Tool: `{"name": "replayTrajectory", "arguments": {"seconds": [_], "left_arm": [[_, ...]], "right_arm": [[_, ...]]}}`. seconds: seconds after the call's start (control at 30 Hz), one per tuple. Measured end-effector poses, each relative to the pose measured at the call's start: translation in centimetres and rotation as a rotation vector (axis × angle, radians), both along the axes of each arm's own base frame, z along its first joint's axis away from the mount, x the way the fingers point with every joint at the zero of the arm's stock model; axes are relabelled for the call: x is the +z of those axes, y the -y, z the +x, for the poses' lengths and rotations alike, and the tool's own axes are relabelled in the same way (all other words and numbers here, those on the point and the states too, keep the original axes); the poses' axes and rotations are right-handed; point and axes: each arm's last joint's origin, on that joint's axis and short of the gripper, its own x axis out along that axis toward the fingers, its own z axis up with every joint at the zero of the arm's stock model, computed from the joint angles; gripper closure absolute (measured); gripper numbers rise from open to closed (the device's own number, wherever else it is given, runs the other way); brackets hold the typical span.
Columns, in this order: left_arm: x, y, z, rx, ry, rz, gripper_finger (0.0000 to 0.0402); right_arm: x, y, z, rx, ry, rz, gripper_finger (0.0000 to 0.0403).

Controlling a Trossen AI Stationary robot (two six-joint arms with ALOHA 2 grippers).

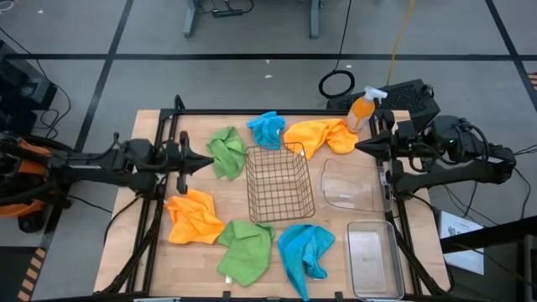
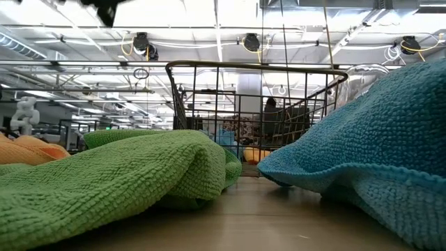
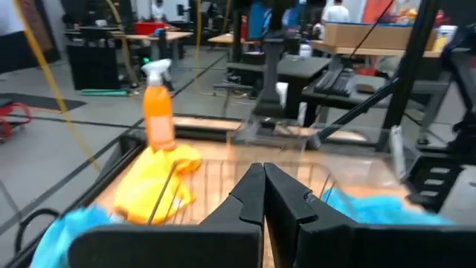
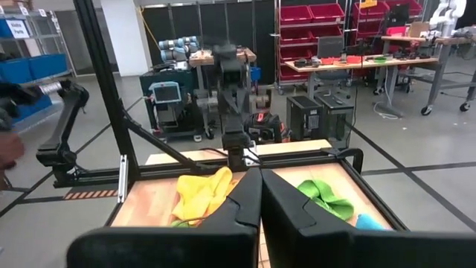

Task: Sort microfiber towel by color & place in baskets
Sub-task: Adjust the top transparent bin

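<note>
High view: I've got the wooden table (image 1: 193,124) with all six towels loose on it, none in a basket. Copper wire basket (image 1: 278,182) sits mid-table. Clear square tub (image 1: 351,183) is just right of it; clear rectangular bin (image 1: 374,257) is at the near right corner.

Towels, biggest spread first: blue towel (image 1: 304,255) near side, right of centre, between wire basket and bin. Green towel (image 1: 246,250) just left of it, not quite touching. Orange towel (image 1: 194,216) near left, touching that green one. Second orange towel (image 1: 322,135) far side, right of centre, its edge touching the wire basket's far right corner. Second green towel (image 1: 226,151) far left, just beside the basket. Small blue towel (image 1: 267,128) far centre, between far green and far orange.

Orange spray bottle (image 1: 362,109) stands upright at the far right edge, just beside the far orange towel.

Left gripper (image 1: 210,161) hangs over the left side, tip at the far green towel, jaws closed, holding nothing. Right gripper (image 1: 361,146) sits over the right side beside the far orange towel, jaws closed, empty.
</note>
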Motion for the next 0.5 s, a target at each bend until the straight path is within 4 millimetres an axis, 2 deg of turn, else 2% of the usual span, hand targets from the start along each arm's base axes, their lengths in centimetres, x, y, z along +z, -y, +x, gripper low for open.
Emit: {"name": "replayTrajectory", "arguments": {"seconds": [0.27, 0.4, 0.5], "left_arm": [[8.7, 0.2, 2.0, -0.051, -0.010, 0.125, 0.0397], [11.7, 0.2, 2.5, -0.051, 0.013, 0.171, 0.0397], [12.9, 0.2, 2.7, -0.052, -0.002, 0.184, 0.0397]], "right_arm": [[-0.1, 0.0, 0.4, 0.000, -0.013, 0.000, 0.0403], [-0.1, 0.0, 0.5, 0.000, -0.016, 0.000, 0.0403], [-0.1, 0.0, 0.4, 0.000, -0.015, 0.000, 0.0403]]}}
